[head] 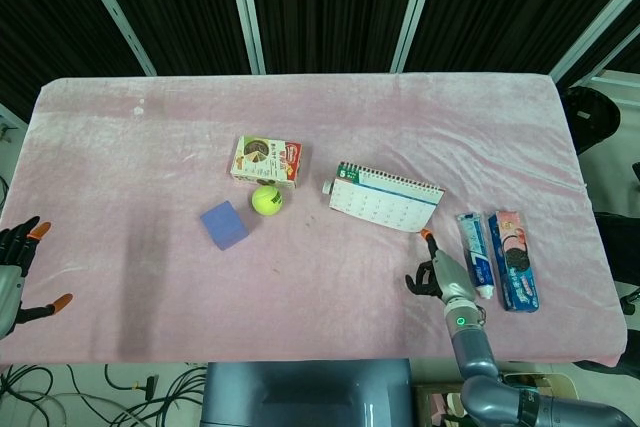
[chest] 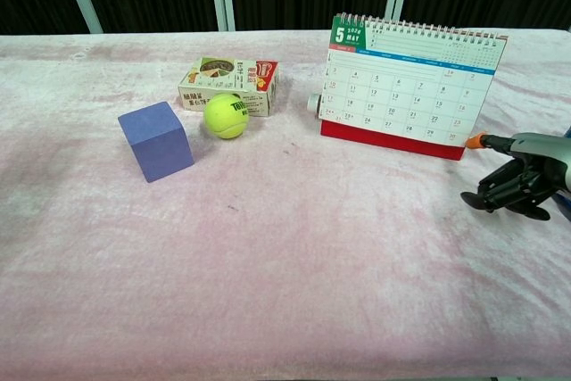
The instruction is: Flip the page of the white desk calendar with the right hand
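Observation:
The white desk calendar [head: 385, 197] [chest: 410, 86] stands upright on its red base near the table's middle, showing the May page, spiral binding on top. My right hand [head: 438, 274] [chest: 519, 178] hovers just right of and in front of the calendar's lower right corner, fingers apart and curled down, holding nothing; an orange fingertip [chest: 475, 141] touches that corner. My left hand [head: 18, 269] is at the far left table edge, fingers spread, empty.
A blue cube [head: 224, 224] [chest: 156, 140], a tennis ball [head: 266, 199] [chest: 225, 115] and a small food box [head: 266, 160] [chest: 230, 85] lie left of the calendar. A toothpaste tube [head: 474, 252] and a snack packet [head: 514, 260] lie right of my right hand.

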You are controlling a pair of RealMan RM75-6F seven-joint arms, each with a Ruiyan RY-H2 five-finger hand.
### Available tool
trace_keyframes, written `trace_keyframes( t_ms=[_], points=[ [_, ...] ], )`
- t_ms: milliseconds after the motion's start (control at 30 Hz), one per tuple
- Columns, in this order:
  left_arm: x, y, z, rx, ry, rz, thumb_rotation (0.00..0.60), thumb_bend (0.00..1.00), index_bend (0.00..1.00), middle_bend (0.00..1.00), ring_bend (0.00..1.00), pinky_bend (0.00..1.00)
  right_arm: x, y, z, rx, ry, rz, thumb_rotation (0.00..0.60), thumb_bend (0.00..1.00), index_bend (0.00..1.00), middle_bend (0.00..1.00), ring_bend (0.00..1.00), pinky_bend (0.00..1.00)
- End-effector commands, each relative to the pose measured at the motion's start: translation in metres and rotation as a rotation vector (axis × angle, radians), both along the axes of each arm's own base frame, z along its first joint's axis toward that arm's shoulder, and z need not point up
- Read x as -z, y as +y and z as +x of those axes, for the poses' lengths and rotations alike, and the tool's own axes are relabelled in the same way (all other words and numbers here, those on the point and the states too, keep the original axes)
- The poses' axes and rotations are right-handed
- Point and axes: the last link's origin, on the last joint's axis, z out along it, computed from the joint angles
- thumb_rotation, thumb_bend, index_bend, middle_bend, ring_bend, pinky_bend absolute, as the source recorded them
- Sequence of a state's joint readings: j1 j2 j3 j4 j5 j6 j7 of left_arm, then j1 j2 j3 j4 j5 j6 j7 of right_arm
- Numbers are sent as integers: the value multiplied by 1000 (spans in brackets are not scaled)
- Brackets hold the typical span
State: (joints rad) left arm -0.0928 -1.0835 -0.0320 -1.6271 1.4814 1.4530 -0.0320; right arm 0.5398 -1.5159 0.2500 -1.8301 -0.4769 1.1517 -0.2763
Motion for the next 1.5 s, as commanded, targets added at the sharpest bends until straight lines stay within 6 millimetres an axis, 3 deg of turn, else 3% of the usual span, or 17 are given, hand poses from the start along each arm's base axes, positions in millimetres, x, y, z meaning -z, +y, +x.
trace_keyframes(
  t_ms=[33, 533, 1200, 1500],
  points=[
    [0, 0, 0, 0, 0, -1, 600, 0, 0, 0, 0, 0, 0, 0, 1, -2, 0, -2, 600, 364, 0, 692, 808, 865],
    [0, 1, 0, -4, -3, 0, 600, 0, 0, 0, 0, 0, 3, -4, 5, -5, 9, -4, 600, 365, 0, 692, 808, 864],
    [-1, 2, -1, -11, -14, -2, 600, 0, 0, 0, 0, 0, 5, -24, 22, -23, 27, -27, 600, 374, 0, 692, 808, 865],
    [0, 1, -1, -12, -21, -5, 600, 0, 0, 0, 0, 0, 3, -29, 50, -103, 8, -52, 600, 383, 0, 692, 808, 865]
  ],
)
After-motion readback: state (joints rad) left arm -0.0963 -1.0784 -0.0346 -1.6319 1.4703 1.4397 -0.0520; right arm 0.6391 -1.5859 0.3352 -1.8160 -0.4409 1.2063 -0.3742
